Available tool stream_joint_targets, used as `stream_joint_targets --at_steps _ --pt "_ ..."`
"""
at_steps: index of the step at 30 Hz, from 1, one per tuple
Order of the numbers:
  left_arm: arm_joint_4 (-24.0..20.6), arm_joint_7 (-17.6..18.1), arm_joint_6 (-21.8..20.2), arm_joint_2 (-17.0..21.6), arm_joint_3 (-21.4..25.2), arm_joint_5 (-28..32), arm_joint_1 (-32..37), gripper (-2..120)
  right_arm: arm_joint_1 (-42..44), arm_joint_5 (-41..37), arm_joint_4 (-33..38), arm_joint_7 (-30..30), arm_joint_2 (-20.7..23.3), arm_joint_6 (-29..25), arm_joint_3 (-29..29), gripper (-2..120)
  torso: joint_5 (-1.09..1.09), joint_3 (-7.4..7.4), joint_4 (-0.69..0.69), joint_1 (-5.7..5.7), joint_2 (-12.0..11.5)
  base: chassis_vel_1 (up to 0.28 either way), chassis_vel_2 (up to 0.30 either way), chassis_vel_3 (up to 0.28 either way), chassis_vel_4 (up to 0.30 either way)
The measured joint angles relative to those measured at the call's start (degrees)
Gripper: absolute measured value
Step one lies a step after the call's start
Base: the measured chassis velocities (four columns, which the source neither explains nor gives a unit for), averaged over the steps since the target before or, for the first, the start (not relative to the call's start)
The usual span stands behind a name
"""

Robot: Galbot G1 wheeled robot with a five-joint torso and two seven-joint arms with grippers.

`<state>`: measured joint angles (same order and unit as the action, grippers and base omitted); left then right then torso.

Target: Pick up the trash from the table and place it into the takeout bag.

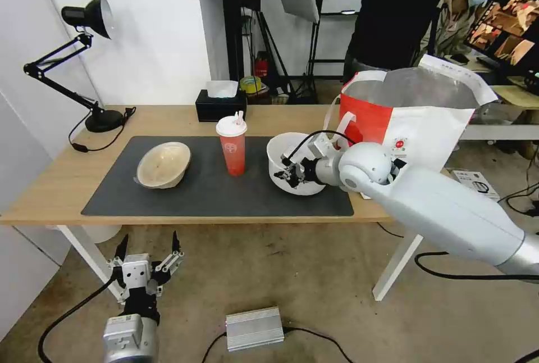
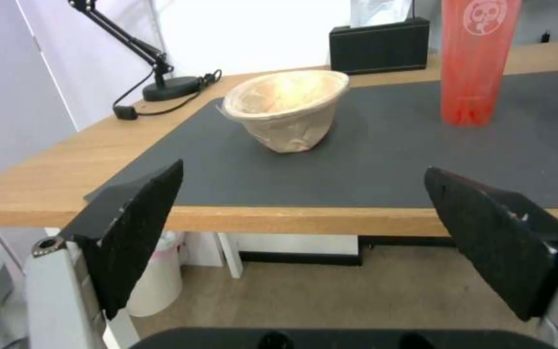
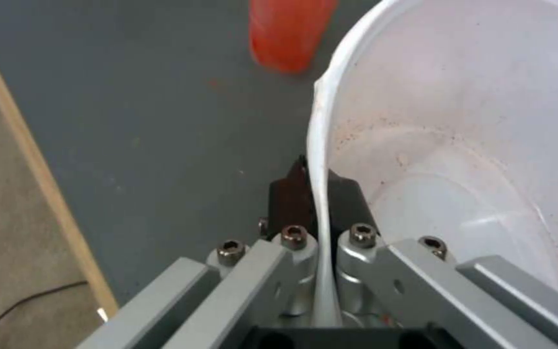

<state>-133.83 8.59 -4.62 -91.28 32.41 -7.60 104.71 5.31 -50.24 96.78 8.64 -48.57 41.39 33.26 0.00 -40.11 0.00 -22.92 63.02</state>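
White bowl (image 1: pixel 286 163) pinched at its rim, on the mat right of the red cup (image 1: pixel 232 146).

Right gripper (image 3: pixel 317 194) clamps the wall; left gripper (image 1: pixel 147 253) hangs wide in front of the table (image 1: pixel 50 183). The grasp looks made; next, I'd judge, a level carry to the takeout bag (image 1: pixel 418 121).

A: What sits at the back?
B: A black desk lamp (image 1: pixel 84 20) on a jointed arm at the far left corner, its cord (image 1: pixel 98 141) trailing. A black tissue box (image 1: pixel 220 103) stands mid-back.
A: And the floor?
B: A silver metal box (image 1: pixel 254 327), cabled.
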Motion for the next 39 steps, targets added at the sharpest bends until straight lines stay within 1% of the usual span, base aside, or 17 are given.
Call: stream_joint_targets --at_steps 9,19,28,39 --pt "0.0 0.0 0.0 0.0 -0.1 0.0 -0.1 100 -0.9 -3.1 4.8 -2.0 1.8 0.0 -0.3 0 -0.01 0.00 0.00 0.00 0.0 0.000 0.000 0.000 0.000" --pt "0.0 0.0 0.0 0.0 -0.1 0.0 -0.2 100 -1.1 -4.4 8.7 -3.3 3.2 0.0 -0.4 0 0.00 0.00 0.00 0.00 0.0 0.000 0.000 0.000 0.000" --pt "-0.3 0.0 0.1 0.0 0.0 0.1 -0.2 100 -2.0 -6.9 14.4 -5.4 4.7 0.0 1.9 0 0.00 0.00 0.00 0.00 0.0 0.000 0.000 0.000 0.000" --pt "-0.5 0.0 0.7 0.0 0.1 0.2 0.0 100 -2.9 -9.6 18.8 -7.0 5.9 -0.1 3.0 0 0.00 0.00 0.00 0.00 0.0 0.000 0.000 0.000 0.000"
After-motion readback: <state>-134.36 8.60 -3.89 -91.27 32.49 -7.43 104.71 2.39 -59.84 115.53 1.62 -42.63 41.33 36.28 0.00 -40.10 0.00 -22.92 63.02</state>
